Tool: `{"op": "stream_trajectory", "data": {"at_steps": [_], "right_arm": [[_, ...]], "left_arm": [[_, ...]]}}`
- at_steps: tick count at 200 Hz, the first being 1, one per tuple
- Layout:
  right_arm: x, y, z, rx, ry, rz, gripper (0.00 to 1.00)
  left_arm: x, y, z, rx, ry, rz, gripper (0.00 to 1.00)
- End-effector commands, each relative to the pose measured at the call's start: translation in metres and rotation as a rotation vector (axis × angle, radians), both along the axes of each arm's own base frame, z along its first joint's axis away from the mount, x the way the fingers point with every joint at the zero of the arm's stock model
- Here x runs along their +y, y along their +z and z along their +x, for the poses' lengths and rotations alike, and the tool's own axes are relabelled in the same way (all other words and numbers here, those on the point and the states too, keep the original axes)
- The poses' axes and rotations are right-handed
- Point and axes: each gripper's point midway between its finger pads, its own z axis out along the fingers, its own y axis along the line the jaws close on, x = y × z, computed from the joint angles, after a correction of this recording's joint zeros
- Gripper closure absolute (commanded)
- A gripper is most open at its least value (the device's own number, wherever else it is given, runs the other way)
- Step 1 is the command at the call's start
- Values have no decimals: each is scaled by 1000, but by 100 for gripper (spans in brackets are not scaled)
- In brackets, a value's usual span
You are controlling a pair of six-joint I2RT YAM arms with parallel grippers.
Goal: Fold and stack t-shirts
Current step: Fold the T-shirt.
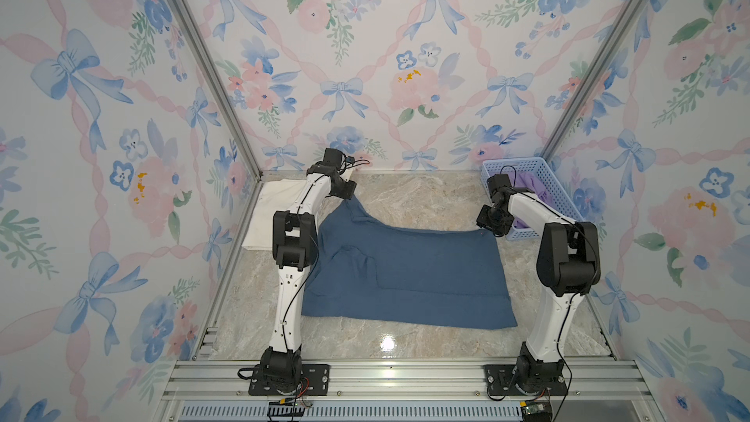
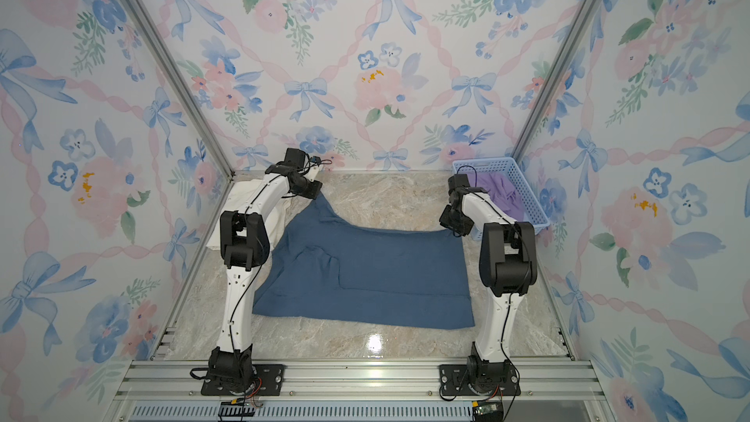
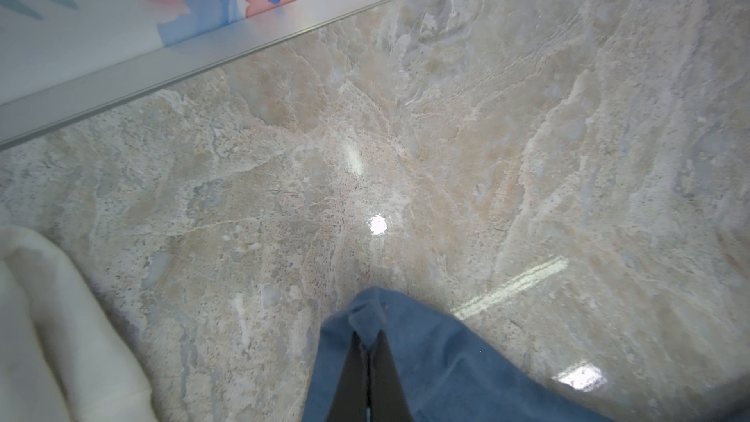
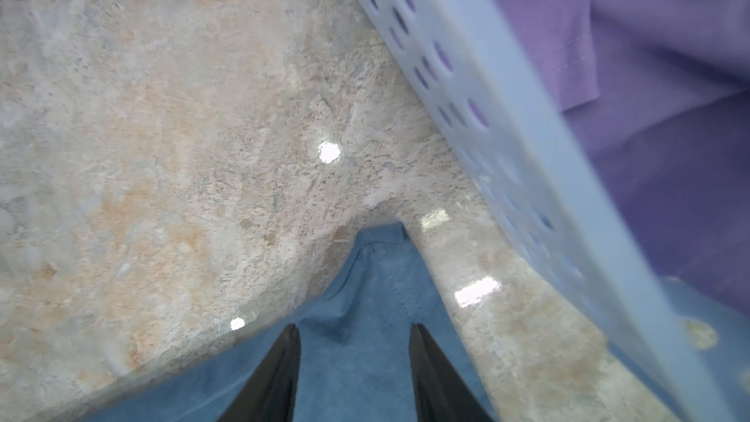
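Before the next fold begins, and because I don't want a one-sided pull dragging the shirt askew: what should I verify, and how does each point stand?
1. The left gripper is shut on a far corner of the blue t-shirt: ok.
2. The right gripper is shut on the other far corner: not ok; its jaws stand open, astride the cloth.
3. The right gripper's pads touch the cloth: cannot tell.
4. The basket is clear of the right gripper: ok, but its wall is close beside.
5. The shirt lies flat: not ok; a flap lies folded over near the left arm.
6. The cream t-shirt is out of the way: ok; it lies folded in the far left corner.
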Motion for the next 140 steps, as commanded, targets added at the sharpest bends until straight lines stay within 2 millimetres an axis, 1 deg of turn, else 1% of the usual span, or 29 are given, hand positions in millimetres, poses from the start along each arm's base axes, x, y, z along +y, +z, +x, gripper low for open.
{"op": "stream_trajectory", "data": {"at_steps": [1, 38, 63, 93, 114, 140], "right_arm": [[-15, -8, -1, 50, -13, -33, 52], [-24, -18, 8, 79, -18, -34, 52], [-23, -27, 12, 108, -11, -29, 52], [-22, -35, 12, 124, -11, -29, 53], [-23, -41, 8, 140, -11, -29, 53], [-25, -46, 4, 154, -14, -26, 56]], "left_arm": [[2, 31, -1, -40, 3, -28, 100], [-1, 35, -5, -37, 0, -50, 100], [-2, 40, -6, -42, -2, -56, 100], [-3, 45, -9, -46, -7, -64, 100], [-3, 47, -10, -49, -9, -61, 100], [-4, 52, -11, -55, -11, -70, 100]]}}
